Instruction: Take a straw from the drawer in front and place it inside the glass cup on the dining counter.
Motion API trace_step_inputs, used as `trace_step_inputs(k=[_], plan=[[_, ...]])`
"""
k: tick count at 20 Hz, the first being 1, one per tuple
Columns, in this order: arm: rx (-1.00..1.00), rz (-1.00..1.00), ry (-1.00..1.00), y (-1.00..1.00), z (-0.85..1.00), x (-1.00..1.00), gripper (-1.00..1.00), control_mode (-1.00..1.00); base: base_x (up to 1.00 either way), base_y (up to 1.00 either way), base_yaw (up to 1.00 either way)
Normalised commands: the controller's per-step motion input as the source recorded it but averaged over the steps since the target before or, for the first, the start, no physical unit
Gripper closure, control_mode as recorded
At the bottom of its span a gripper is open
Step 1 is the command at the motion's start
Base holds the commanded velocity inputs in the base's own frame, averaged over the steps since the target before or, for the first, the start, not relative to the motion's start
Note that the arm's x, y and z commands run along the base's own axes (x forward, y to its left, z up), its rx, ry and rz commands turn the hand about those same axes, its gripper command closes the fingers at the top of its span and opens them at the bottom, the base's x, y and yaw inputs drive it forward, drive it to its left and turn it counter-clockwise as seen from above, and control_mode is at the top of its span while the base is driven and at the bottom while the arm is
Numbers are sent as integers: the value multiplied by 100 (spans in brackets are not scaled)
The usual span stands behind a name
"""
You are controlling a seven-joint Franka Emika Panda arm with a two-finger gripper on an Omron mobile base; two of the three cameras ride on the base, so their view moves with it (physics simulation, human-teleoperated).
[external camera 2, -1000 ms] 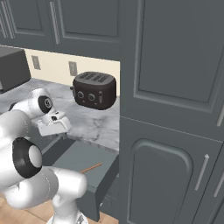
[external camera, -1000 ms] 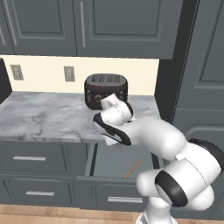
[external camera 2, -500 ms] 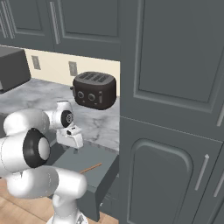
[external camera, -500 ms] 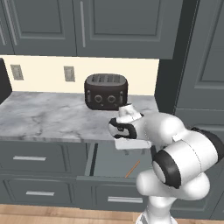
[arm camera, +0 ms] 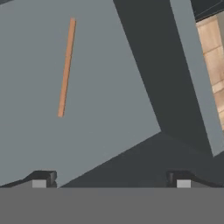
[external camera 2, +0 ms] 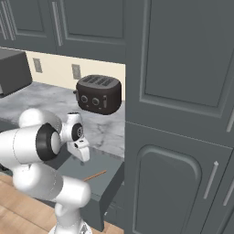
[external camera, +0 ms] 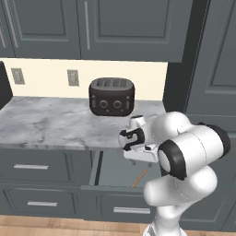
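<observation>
Gripper (arm camera: 111, 179) jaws wide apart, nothing between them, touching nothing. In the hand view the two fingertips (arm camera: 41, 179) sit far apart at the bottom edge, pointing down into the open drawer (arm camera: 109, 87). Straw (arm camera: 66, 68) lies flat on the drawer floor, ahead of the pincer and off toward its left finger's side, well clear of both tips, not gripped. Drawer's side wall and its top edge run ahead on the right finger's side, with wood floor (arm camera: 214, 57) past that.

Left base view: gripper (external camera: 134, 160) hangs above the pulled-out drawer (external camera: 117, 171), just under the worktop (external camera: 60, 125) edge; straw (external camera: 139, 178) sits below and just beside it on the drawer bottom, apart from it. Toaster (external camera: 112, 96) is up behind the pincer on the worktop.

Right base view: gripper (external camera 2: 83, 154) over the drawer (external camera 2: 93, 176), straw (external camera 2: 94, 176) just below and slightly in front of it, no contact. Toaster (external camera 2: 98, 93) above and behind. Tall cabinet door (external camera 2: 183, 137) stands to the side.
</observation>
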Motion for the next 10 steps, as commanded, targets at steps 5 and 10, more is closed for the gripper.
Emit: trace_step_inputs(k=[5,10], plan=[[0,0,-13,-17,-28,16,-100,-100,0,0,0],[0,0,-17,-22,-27,8,-100,-100,0,0,0]])
